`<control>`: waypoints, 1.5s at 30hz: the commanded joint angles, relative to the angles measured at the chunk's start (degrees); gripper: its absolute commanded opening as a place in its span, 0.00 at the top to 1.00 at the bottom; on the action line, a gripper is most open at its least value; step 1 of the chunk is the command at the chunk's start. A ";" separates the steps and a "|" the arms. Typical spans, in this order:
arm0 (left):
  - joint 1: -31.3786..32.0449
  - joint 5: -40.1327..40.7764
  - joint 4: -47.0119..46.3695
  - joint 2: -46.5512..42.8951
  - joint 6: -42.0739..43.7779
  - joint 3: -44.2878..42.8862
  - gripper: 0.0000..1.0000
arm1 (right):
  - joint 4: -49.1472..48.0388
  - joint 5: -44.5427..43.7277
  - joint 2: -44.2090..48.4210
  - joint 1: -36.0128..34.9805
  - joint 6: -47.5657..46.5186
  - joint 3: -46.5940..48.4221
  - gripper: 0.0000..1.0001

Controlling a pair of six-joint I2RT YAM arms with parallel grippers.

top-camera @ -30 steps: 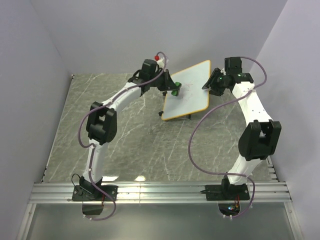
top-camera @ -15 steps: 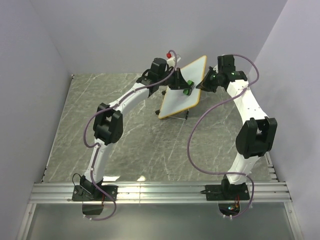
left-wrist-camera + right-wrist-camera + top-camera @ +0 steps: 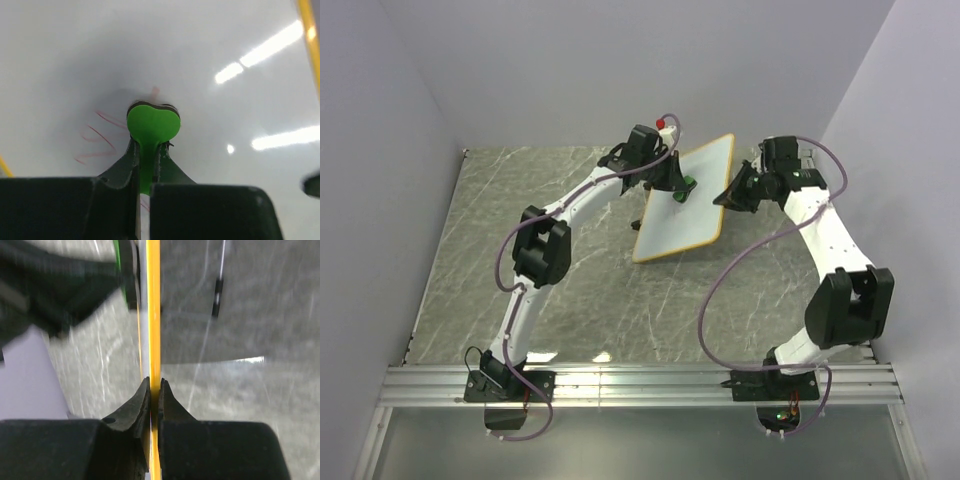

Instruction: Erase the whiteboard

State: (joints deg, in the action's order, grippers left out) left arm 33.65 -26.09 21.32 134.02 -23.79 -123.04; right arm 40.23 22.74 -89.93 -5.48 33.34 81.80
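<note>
The whiteboard (image 3: pixel 675 222) stands tilted over the far middle of the worktop (image 3: pixel 570 270), with its orange rim (image 3: pixel 154 315) edge-on to the right wrist camera. Faint red scribbles (image 3: pixel 97 135) mark its white face. A green eraser (image 3: pixel 152 124) presses flat against that face just beside the marks. The left gripper (image 3: pixel 147 148) is pinched tight on the eraser's stem. The right gripper (image 3: pixel 154 389) is clamped on the board's right rim, one finger on each side. The worktop is grey and marbled, with pale lavender walls (image 3: pixel 620 60) around it and a metal rail (image 3: pixel 640 385) along the near edge.
</note>
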 commanded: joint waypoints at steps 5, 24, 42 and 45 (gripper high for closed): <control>-0.34 2.62 4.08 7.13 1.21 -2.46 1.00 | 13.04 3.72 9.16 -1.82 -5.48 -5.06 1.00; 9.68 -9.33 0.73 -10.71 3.93 9.86 1.00 | 10.92 1.25 -3.14 -1.91 -5.48 8.64 1.00; -0.06 2.36 1.97 8.79 -1.87 -4.66 1.00 | 11.63 1.86 0.81 -3.05 -5.92 4.25 1.00; -0.78 3.58 4.25 9.95 0.05 -4.93 1.00 | 11.89 1.87 0.37 -3.31 -6.10 4.95 1.00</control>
State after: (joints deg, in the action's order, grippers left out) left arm 32.32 -25.41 20.51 139.33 -24.47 -128.51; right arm 49.15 22.33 -90.76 -5.87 29.26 87.13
